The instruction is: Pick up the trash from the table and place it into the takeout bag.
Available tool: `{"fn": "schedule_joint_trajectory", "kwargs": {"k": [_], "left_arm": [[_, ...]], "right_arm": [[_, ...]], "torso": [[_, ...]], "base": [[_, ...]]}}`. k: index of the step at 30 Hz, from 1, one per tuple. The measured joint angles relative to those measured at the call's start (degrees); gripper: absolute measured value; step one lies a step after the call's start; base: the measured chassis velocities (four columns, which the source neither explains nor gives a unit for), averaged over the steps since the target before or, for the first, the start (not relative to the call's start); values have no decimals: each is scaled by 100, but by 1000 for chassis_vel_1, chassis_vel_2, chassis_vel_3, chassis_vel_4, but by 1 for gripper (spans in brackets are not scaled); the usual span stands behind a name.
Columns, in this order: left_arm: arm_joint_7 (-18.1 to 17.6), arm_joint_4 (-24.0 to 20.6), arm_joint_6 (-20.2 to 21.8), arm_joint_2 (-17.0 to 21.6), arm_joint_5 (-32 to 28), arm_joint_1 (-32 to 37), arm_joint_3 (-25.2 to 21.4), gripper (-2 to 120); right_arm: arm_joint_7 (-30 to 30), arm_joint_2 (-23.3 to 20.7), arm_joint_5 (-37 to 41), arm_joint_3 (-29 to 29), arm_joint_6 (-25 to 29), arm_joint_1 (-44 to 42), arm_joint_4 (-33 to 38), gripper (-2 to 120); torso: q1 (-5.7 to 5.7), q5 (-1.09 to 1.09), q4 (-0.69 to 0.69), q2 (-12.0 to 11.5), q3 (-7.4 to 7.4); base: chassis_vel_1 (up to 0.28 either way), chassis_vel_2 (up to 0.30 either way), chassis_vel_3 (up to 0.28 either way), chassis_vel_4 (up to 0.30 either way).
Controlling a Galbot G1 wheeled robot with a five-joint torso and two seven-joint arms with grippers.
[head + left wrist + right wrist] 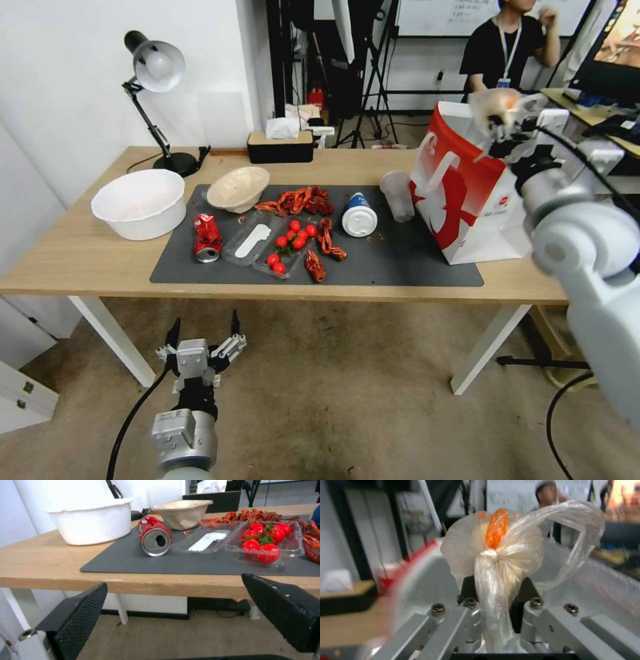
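The knotted clear bag is thin crumpled plastic with a pale lump and an orange piece inside. Its twisted neck is pinched between the narrow jaws of the right gripper, and the full part stands beyond the fingertips, above the open top of the takeout bag. The inside of the takeout bag is hidden. The left gripper is in front of the table edge, jaws wide, facing the crushed red can on the mat.
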Motion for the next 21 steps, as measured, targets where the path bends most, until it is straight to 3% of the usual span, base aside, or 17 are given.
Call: {"fn": "schedule_joint_trajectory", "kwargs": {"k": [5, 21], "left_arm": [[0, -4, 2, -2, -9, -16, 9, 100], [-6, 31, 28, -5, -10, -60, 50, 100]], "right_arm": [[710, -267, 844, -167, -1182, 595, -894, 32], [830, -522, 1103, -155, -1274, 755, -926, 90]], "torso": [[0, 0, 1, 0, 0], [0, 0, 0, 0, 0]], "base": [[0, 0, 0, 0], [0, 0, 0, 0]]}}
